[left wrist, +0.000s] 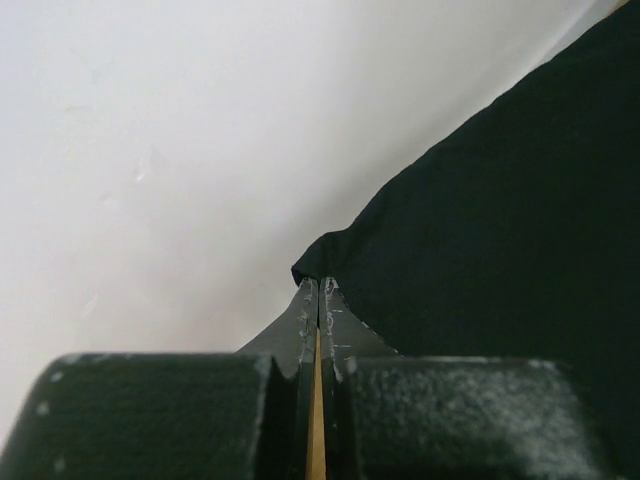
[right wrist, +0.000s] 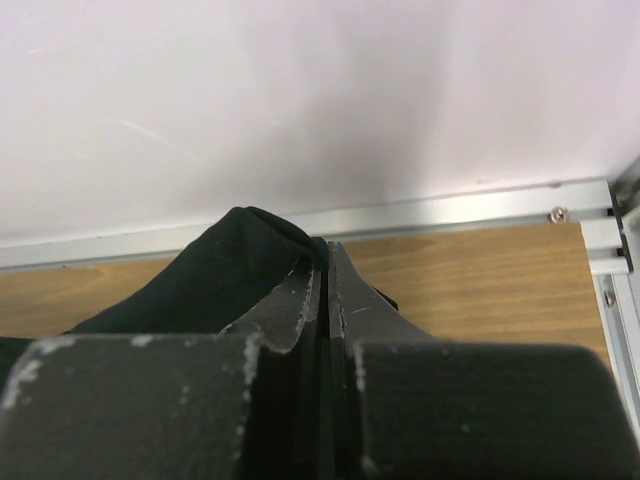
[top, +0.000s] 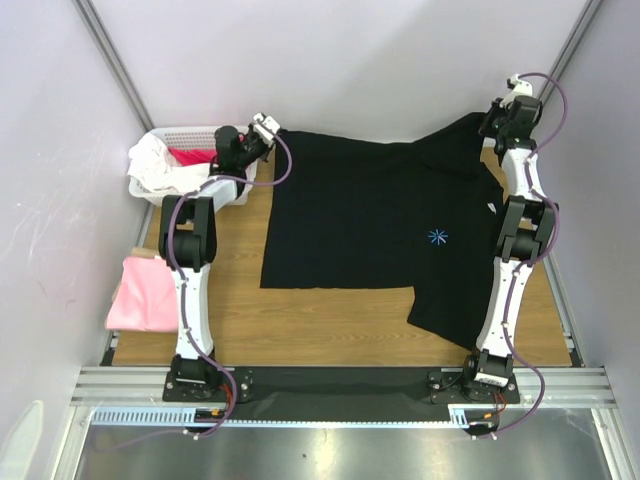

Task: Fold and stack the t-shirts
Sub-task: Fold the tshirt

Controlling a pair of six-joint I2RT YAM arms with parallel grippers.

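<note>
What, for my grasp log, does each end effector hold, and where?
The black t-shirt: left end effector pinches its far-left corner, right end effector its far-right edge.

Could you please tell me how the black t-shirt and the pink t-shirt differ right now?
The black t-shirt lies spread across the table; the pink t-shirt sits compact at its left edge. The left gripper and right gripper pinch the black one's far edge; the pink one is untouched. The black one bears a blue starburst mark; the pink looks plain. Only the pink one rests fully on the table.
</note>
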